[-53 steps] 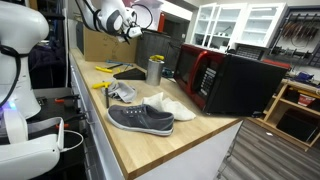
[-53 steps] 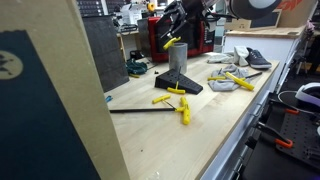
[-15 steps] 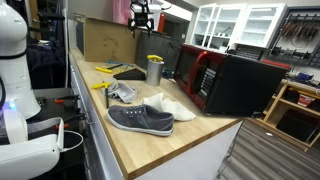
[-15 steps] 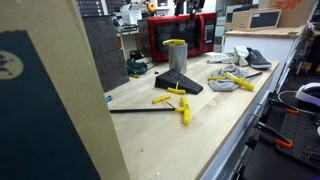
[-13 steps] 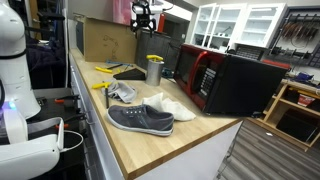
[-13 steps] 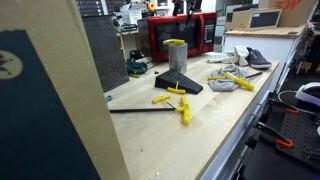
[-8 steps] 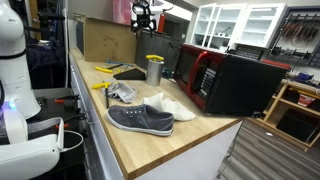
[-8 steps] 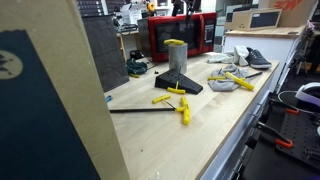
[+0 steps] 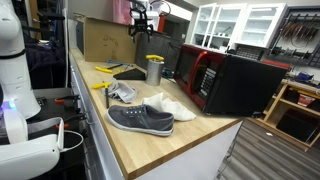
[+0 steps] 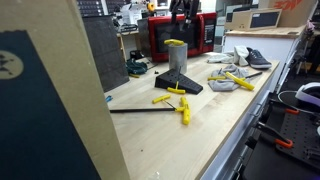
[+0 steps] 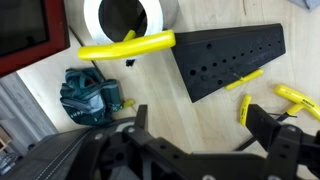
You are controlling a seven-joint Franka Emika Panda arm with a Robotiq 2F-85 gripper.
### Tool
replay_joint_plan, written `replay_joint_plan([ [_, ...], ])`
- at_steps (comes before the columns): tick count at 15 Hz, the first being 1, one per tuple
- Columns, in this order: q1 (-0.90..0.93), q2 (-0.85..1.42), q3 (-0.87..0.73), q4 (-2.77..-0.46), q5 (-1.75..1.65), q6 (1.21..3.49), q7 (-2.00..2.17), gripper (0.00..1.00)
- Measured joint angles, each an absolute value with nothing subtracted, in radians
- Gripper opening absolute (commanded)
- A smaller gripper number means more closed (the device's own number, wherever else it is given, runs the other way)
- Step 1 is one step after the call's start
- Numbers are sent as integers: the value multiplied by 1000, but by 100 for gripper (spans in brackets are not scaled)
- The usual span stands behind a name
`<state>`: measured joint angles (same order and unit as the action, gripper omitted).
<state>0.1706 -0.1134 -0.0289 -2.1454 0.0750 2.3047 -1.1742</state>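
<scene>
Hovering claw: the claw [image 11: 197,122] is seen with jaws spread wide and nothing between them.
Claw position: it is held high over the bench [image 9: 195,140], well above the cup.
Nearest thing: a cup [image 11: 125,18] is found almost directly below, upright on the bench, beside the wide end of a black plate [image 11: 225,55].
On the cup: one yellow handle [image 11: 125,46] is laid across the rim.
Progress: nothing is gripped or lifted; the cup and handle have not been touched by the claw, so any grasp remains to be made.
Around the cup: a teal rag [image 11: 90,95] is bunched just beside it; three yellow tools [image 11: 288,97] are laid around the plate.
Farther out: one grey [image 9: 140,120] shoe and a white [image 9: 172,104] cloth are set side by side; a red microwave [image 9: 205,75] is placed behind them.
Count: one cup, one handle on it, one plate, one rag, three tools in the wrist view, one shoe, one white cloth, one microwave.
</scene>
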Motion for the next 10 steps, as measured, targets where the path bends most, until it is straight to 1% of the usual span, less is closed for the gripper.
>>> replay_joint_plan([
  [6, 96, -104, -22, -2153, 45, 2376, -896, 100],
  [10, 75, -54, -21, -2157, 43, 2450, -712, 100],
])
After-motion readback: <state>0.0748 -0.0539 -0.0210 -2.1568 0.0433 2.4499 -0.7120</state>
